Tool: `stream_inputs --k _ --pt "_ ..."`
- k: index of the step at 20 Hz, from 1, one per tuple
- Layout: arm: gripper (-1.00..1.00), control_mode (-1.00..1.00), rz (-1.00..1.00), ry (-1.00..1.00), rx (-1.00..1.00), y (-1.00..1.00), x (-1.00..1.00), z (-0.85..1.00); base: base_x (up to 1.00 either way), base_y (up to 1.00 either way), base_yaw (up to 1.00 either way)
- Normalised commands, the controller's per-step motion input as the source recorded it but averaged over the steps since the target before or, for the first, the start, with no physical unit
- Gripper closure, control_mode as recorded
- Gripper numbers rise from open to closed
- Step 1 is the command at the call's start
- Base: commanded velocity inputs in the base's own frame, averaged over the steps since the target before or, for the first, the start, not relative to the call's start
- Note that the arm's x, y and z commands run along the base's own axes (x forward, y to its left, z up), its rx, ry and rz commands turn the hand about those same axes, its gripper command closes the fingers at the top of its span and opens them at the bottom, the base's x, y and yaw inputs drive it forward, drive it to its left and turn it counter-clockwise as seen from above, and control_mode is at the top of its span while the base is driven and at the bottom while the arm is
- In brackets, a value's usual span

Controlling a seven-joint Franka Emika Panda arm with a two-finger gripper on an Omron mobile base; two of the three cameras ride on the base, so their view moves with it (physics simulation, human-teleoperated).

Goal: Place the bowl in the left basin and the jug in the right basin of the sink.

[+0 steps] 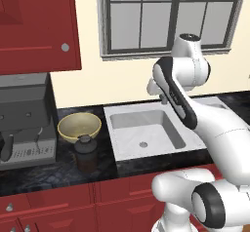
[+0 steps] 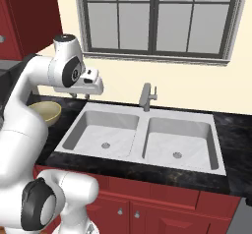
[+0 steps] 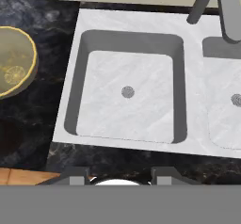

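The pale yellow-tan bowl (image 1: 79, 127) (image 2: 47, 112) (image 3: 14, 63) stands on the black counter left of the sink (image 2: 142, 117). The dark lidded jug (image 1: 86, 153) stands upright just in front of it, close to the counter's edge. My gripper (image 2: 81, 95) (image 3: 120, 178) hangs high above the front edge of the left basin (image 1: 146, 131) (image 2: 106, 134) (image 3: 127, 93). Its fingers stand apart with nothing between them. The right basin (image 2: 177, 144) (image 3: 226, 108) lies across the divider; in the left base view my arm hides it.
An angular grey faucet (image 2: 146, 96) (image 3: 221, 6) rises behind the divider. A grey coffee machine (image 1: 24, 124) stands left of the bowl under a red wall cabinet (image 1: 39, 26). A window is on the wall behind the sink. Red cabinet fronts run below the counter.
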Motion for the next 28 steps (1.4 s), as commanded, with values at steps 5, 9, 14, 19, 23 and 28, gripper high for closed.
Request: stream_inputs --k 5,9,14,19,23,28 --pt "-1.0 -1.0 -0.09 -0.01 0.0 0.29 0.11 -0.06 0.0 0.0 0.0" --pt "-1.0 -1.0 -0.12 0.0 0.02 0.45 0.2 -0.26 0.0 0.0 0.0" --pt "-1.0 -1.0 -0.13 0.06 0.07 0.43 0.39 -0.34 0.0 0.0 0.0" --pt "-1.0 -1.0 -0.12 0.07 0.12 0.39 0.34 -0.2 0.0 0.0 0.0" --pt "-1.0 -1.0 -0.08 0.04 0.06 0.53 0.1 -0.18 0.0 0.0 0.0" --pt "-1.0 -1.0 0.0 0.03 0.14 0.37 0.03 -0.31 0.0 0.0 0.0"
